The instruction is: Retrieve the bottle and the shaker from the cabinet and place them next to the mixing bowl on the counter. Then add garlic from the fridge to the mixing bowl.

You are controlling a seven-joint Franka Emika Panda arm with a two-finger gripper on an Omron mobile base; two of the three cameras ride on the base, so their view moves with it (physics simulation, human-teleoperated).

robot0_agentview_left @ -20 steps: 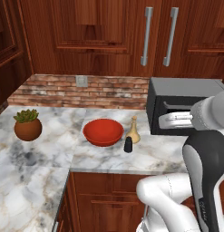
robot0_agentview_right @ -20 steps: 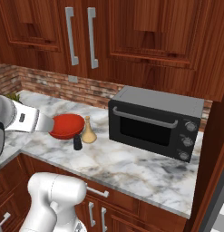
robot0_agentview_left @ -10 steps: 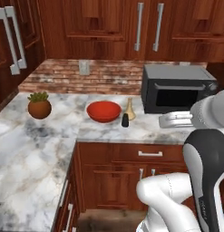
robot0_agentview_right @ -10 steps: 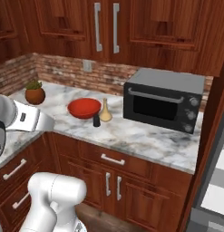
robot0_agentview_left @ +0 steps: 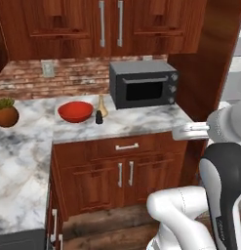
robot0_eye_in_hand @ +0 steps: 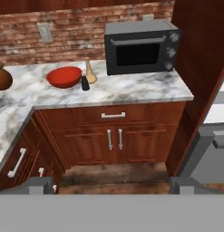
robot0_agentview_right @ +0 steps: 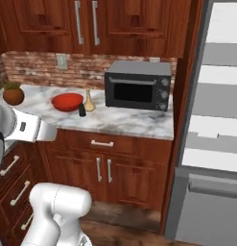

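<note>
- the mixing bowl, glossy red and shallow, sits on the counter, the white marble top with grey veins, to the left of a dark microwave.
- the bottle, tan with a bulbous base and thin neck, stands upright just beside the bowl, between it and the microwave.
- the shaker, small and black, stands upright in front of the bottle, towards the counter edge and near the bowl; from this far off i cannot tell whether shaker and bottle touch.
- a brown pot with a green plant rests well apart from the bowl, at the far left of the marble.
- the fridge, tall and grey, stands to the right of the counter, past a reddish-brown wooden side panel; it stands open, its shelves showing.
- the gripper hangs low in front of the lower cabinet doors, its two dark finger tips spread wide apart with nothing between them.
- in the hand view the bowl, bottle and shaker lie far ahead on the marble, well apart from the gripper.
</note>
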